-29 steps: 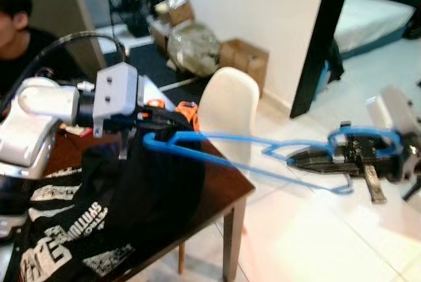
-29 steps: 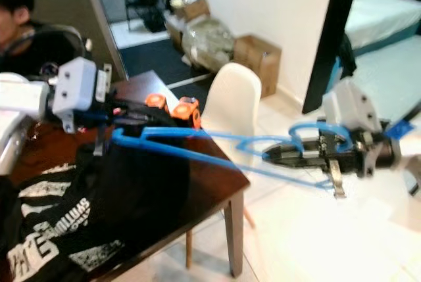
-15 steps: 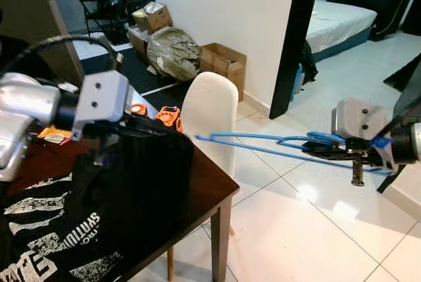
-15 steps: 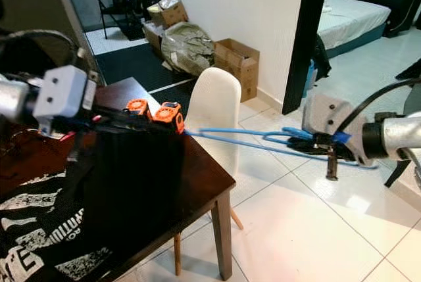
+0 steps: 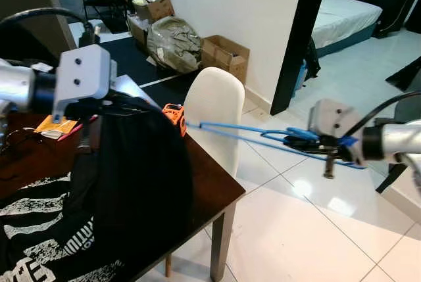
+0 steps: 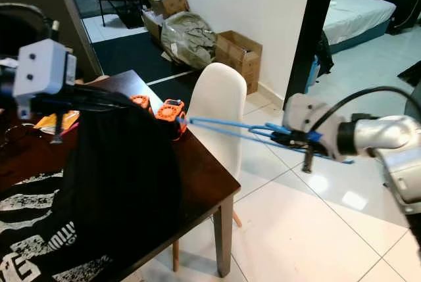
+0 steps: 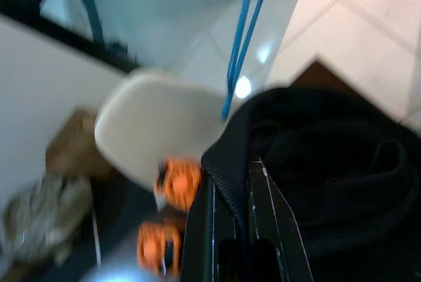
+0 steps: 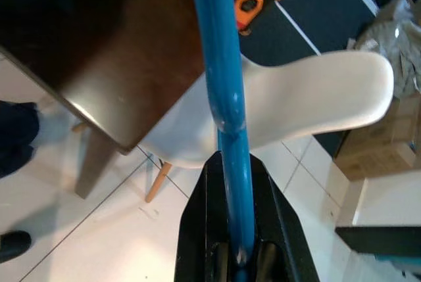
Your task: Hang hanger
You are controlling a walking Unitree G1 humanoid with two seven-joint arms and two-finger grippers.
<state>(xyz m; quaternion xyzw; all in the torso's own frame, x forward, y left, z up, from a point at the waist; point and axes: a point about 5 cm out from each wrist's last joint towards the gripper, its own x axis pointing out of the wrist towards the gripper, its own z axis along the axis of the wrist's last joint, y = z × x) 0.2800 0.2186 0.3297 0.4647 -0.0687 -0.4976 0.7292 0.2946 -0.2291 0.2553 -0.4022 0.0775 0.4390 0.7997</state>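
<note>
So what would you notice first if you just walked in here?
The blue hanger, stretched in the air between the two arms. The right gripper clamps its hook end over the white floor, while the left gripper pinches a black shirt above the brown table.

Not much to read here — the black shirt [image 5: 79,229] on the table has white block lettering, but it's upside down and creased (a few letter shapes show, no whole word). The cardboard boxes [image 6: 238,48] show no legible print.
</note>
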